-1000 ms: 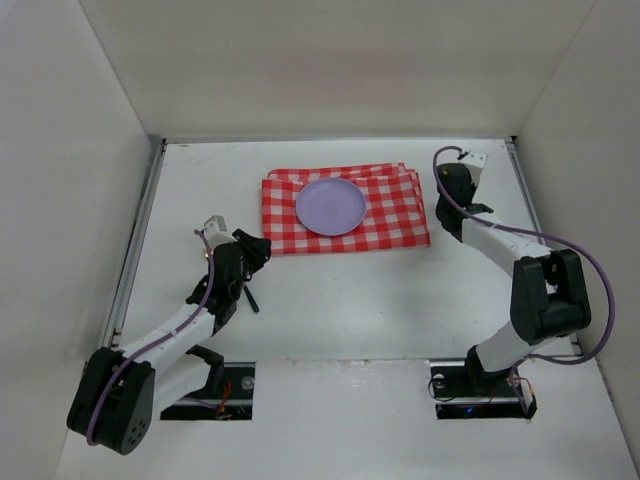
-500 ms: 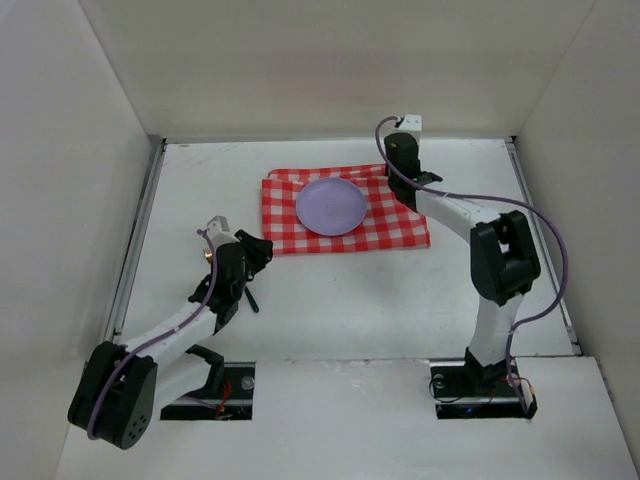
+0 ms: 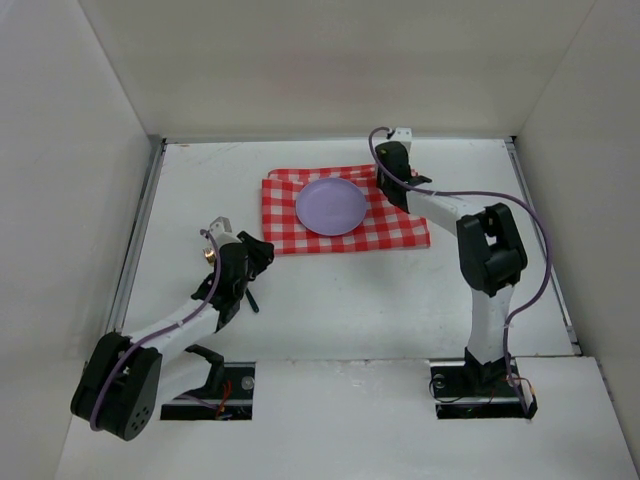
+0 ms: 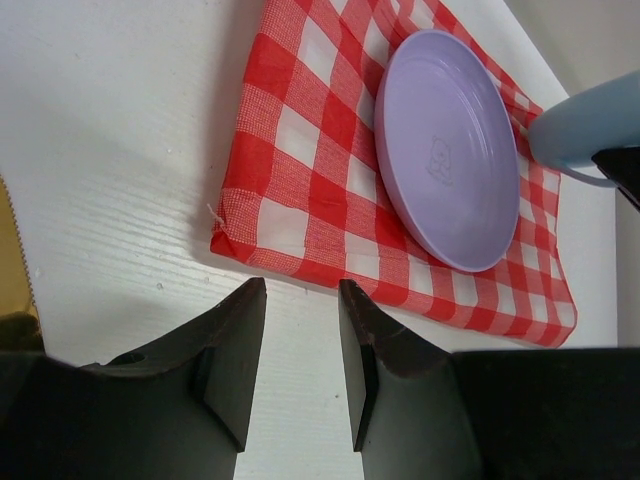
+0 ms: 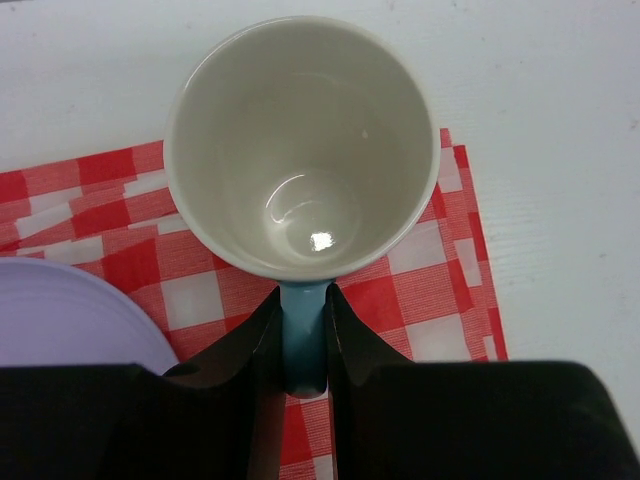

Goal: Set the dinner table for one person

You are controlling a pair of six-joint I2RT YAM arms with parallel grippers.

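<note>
Over cloth [image 5: 440,262] | right gripper [image 5: 303,302] pinches mug [image 5: 300,150] handle | left gripper [image 4: 302,300] jaws parted, empty | plate [image 4: 445,160] stamp (unreadable)

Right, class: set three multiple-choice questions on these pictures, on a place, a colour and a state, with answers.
1. Where does the round lilac plate lie? A on the red-and-white checked cloth; B on a wooden tray; C in a basket.
2. What colour is the handle of the white-lined ceramic mug? A green; B blue; C black.
3. How is the right claw? A open, empty; B shut on a spoon; C shut on the mug's handle.
Answers: 1 A, checks show all round it; 2 B, the right wrist view shows it; 3 C, it clamps the handle.
</note>
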